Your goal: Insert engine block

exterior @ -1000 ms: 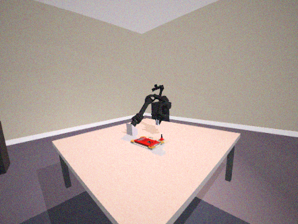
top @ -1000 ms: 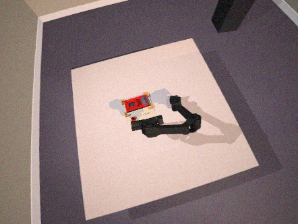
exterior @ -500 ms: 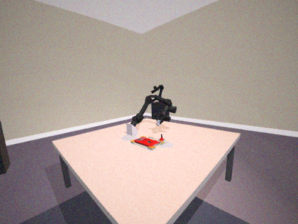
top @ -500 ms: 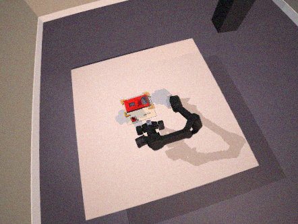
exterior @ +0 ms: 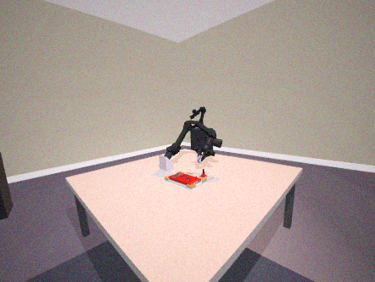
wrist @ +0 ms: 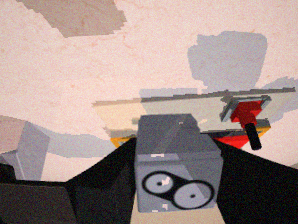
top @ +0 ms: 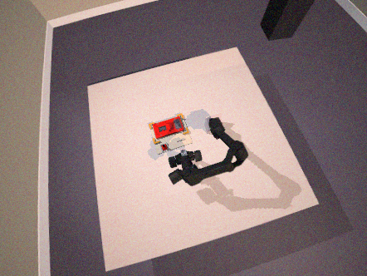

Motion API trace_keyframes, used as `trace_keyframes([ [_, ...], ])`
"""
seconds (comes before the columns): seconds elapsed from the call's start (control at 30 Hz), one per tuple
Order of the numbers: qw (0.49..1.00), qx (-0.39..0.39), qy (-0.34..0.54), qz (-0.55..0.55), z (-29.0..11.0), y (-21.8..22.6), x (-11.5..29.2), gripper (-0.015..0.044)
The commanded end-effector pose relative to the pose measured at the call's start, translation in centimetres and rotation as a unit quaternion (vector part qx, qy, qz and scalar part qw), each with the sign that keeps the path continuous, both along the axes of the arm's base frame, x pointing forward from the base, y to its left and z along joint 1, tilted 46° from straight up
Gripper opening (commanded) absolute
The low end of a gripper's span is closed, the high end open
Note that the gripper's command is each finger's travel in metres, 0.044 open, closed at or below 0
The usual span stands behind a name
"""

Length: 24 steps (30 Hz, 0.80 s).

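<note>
My gripper (wrist: 168, 143) (top: 182, 155) (exterior: 200, 158) is shut on the grey engine block (wrist: 177, 165), which shows two round rings on its near face. I hold it in the air above the table, to the side of the red car body (top: 167, 128) (exterior: 182, 178) and not over it. The car body lies flat on a pale base plate (top: 183, 141) with orange corner pieces. In the wrist view only a red strip of the car body (wrist: 233, 140) shows past the block. The opening and rib are too small to make out.
A small red clamp with a black handle (wrist: 248, 116) (exterior: 204, 173) (top: 164, 146) stands on the plate beside the car body. A pale block (exterior: 165, 162) stands by the arm's base. A dark cabinet (top: 285, 17) stands on the floor, off the table.
</note>
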State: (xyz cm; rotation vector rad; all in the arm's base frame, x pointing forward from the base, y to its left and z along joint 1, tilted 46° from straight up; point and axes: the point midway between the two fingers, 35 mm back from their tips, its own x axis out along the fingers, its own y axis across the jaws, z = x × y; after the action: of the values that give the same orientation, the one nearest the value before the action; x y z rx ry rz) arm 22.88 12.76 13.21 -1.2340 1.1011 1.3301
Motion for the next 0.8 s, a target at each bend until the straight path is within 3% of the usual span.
trace_keyframes([
  [0.0,1.0,-0.004,0.002,-0.001,-0.8,0.5,-0.2,0.0],
  [0.77,1.0,-0.002,0.003,-0.001,-4.8,4.6,-0.7,0.0],
])
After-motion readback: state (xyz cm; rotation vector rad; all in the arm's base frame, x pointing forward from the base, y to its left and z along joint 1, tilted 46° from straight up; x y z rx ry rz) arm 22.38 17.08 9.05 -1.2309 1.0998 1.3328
